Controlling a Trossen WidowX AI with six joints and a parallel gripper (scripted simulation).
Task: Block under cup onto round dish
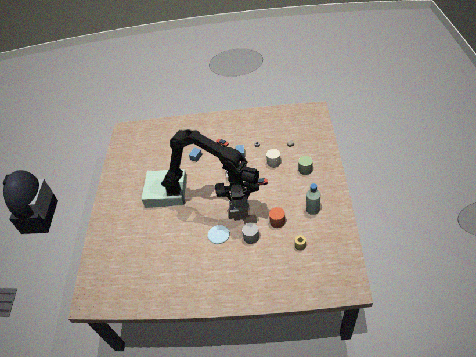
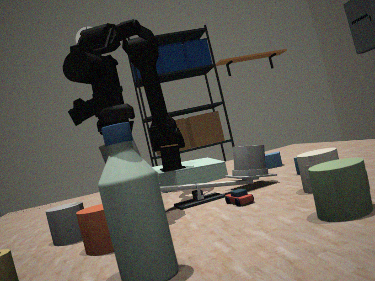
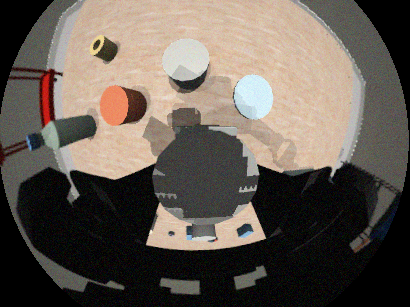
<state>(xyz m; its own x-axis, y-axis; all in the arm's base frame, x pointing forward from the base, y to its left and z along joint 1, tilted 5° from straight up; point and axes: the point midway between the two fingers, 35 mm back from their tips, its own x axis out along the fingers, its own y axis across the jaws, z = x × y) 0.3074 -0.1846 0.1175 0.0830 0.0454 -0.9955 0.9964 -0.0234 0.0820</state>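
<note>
The gripper [image 1: 238, 210] [image 2: 115, 131] [image 3: 204, 162] points down with its fingers closed on a grey cup [image 1: 238, 213] [image 2: 105, 152] [image 3: 205, 166], held above the table [image 1: 198, 277] [image 2: 265, 246] [image 3: 150, 9]; the other grey cup [image 2: 249, 157] [image 3: 203, 230] stands upright on the far pan of the balance [image 2: 197, 192]; the hidden block cannot be made out, so I cannot tell where it lies; the round pale-blue dish [image 1: 218, 234] [image 3: 253, 97] lies flat on the table, near a grey cylinder [image 1: 250, 233] [image 2: 65, 225] [image 3: 186, 60], with no cup above it; a small dark mark on that cylinder's side is too small to read; an orange cylinder [image 1: 277, 217] [image 2: 94, 231] [image 3: 115, 105] stands near it, then a yellow ring-topped cylinder [image 1: 300, 245] [image 2: 7, 267] [image 3: 106, 50] and an unlabelled sage-green bottle [image 1: 313, 202] [image 2: 137, 212] [image 3: 77, 130] with a blue cap; a red toy car [image 1: 262, 181] [image 2: 239, 197] sits just beside the balance; farther along stand a cream-topped cylinder [image 1: 273, 158] [image 2: 318, 168] and a green cylinder [image 1: 305, 165] [image 2: 340, 190]; the arm is mounted on a mint-green box [image 1: 152, 184] [image 2: 206, 167].
</note>
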